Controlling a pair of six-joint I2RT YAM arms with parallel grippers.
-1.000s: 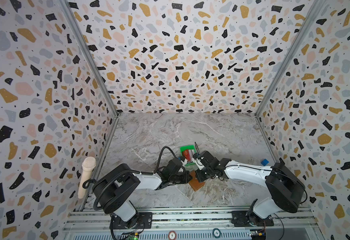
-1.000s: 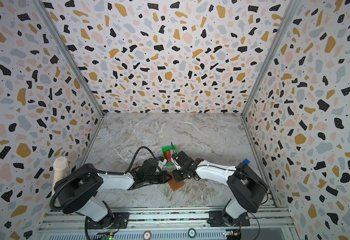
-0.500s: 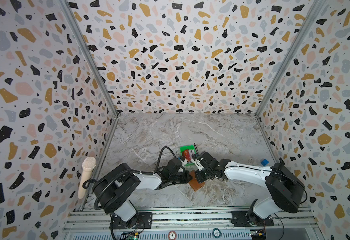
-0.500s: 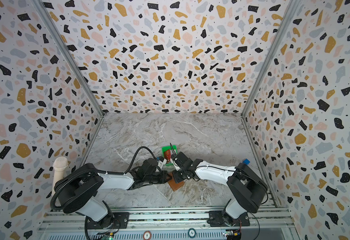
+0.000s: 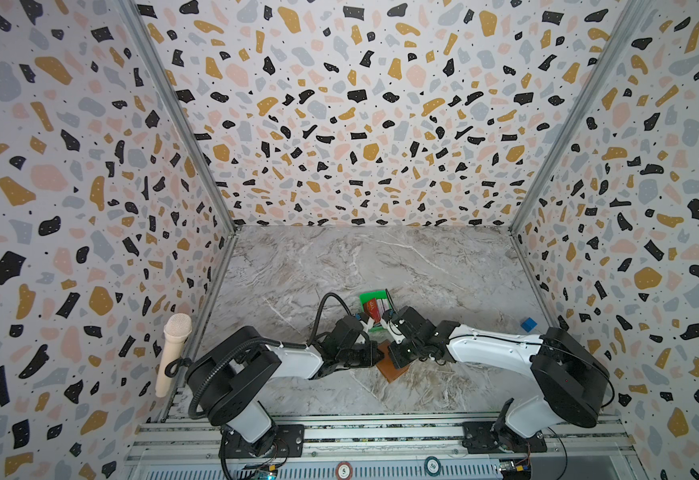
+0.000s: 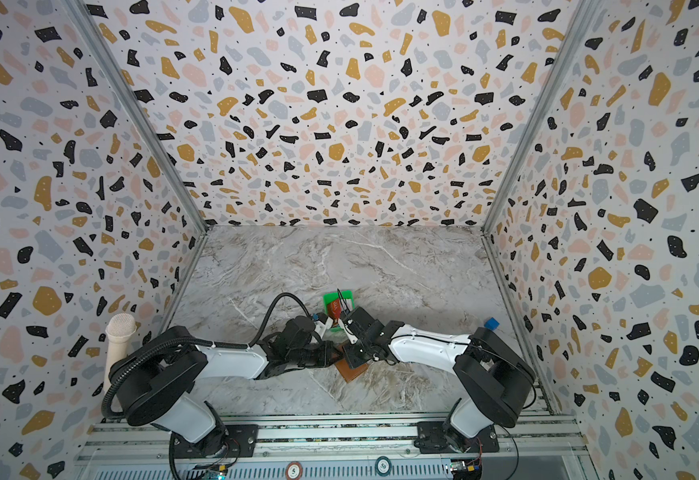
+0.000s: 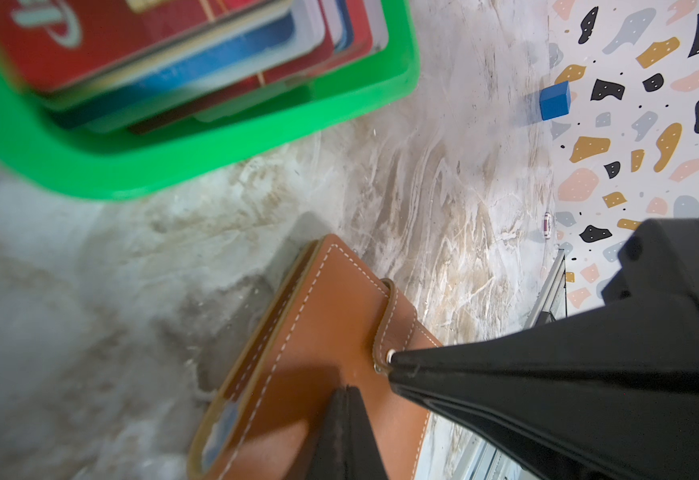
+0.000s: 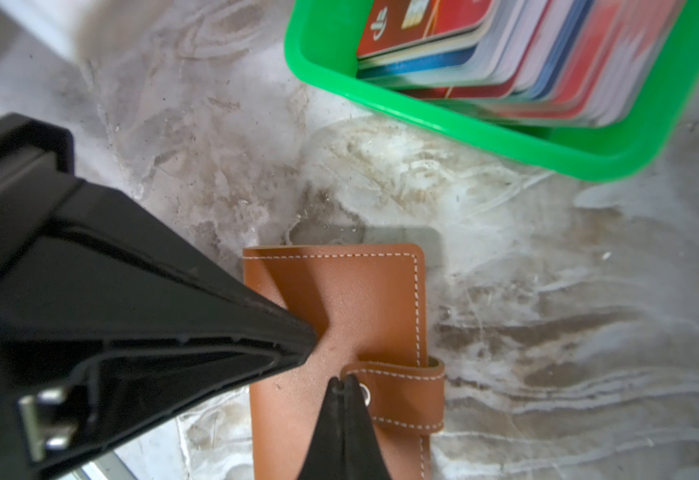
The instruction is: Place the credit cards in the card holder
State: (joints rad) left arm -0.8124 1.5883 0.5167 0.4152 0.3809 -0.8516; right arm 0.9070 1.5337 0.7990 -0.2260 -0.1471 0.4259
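Observation:
The card holder [image 8: 360,299] is a tan-brown wallet lying closed on the marble table, its snap tab [image 8: 406,395] fastened; in both top views it shows between the two arms [image 5: 393,370] [image 6: 354,370]. My left gripper [image 7: 349,389] is shut, its tip resting on the cover. My right gripper [image 8: 345,380] is shut too, with its tip at the end of the snap tab beside the stud. Neither one has anything between its fingers. The credit cards [image 8: 505,54] [image 7: 152,41] stand stacked in a green tray [image 8: 464,133] [image 5: 366,297] just beyond the wallet.
A small blue cube [image 5: 528,324] [image 7: 554,101] sits near the right wall. A cream microphone [image 5: 173,353] is clipped at the left wall. Terrazzo-patterned walls enclose the table on three sides, and a metal rail runs along the front.

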